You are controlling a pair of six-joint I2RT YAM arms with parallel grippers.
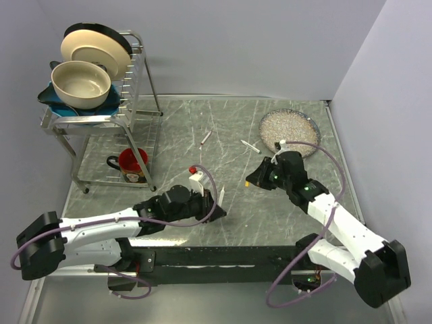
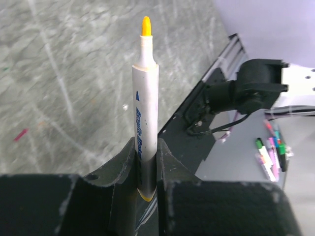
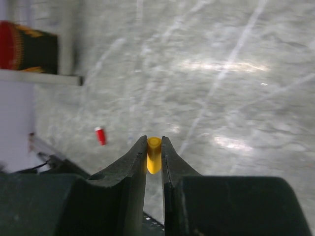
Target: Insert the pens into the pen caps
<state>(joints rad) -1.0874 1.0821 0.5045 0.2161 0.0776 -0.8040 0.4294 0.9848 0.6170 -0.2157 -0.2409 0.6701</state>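
My left gripper [image 1: 217,206] is shut on a white pen [image 2: 144,105] with a yellow tip, which sticks out past the fingers; it also shows in the top view [image 1: 221,196]. My right gripper [image 1: 254,179] is shut on the yellow cap [image 3: 154,154], its open end facing away from the wrist camera. The two grippers are apart over the middle of the table. A red cap [image 1: 193,169] lies on the table near the left arm and shows in the right wrist view [image 3: 100,135]. Two more white pens [image 1: 206,138] [image 1: 250,146] lie farther back. The dark green cap is on the end of the pen near the round plate.
A metal dish rack [image 1: 138,88] with a plate, a bowl and a red mug [image 1: 132,164] stands at the back left. A round plate [image 1: 289,130] of pale grains sits at the back right, just behind the right arm.
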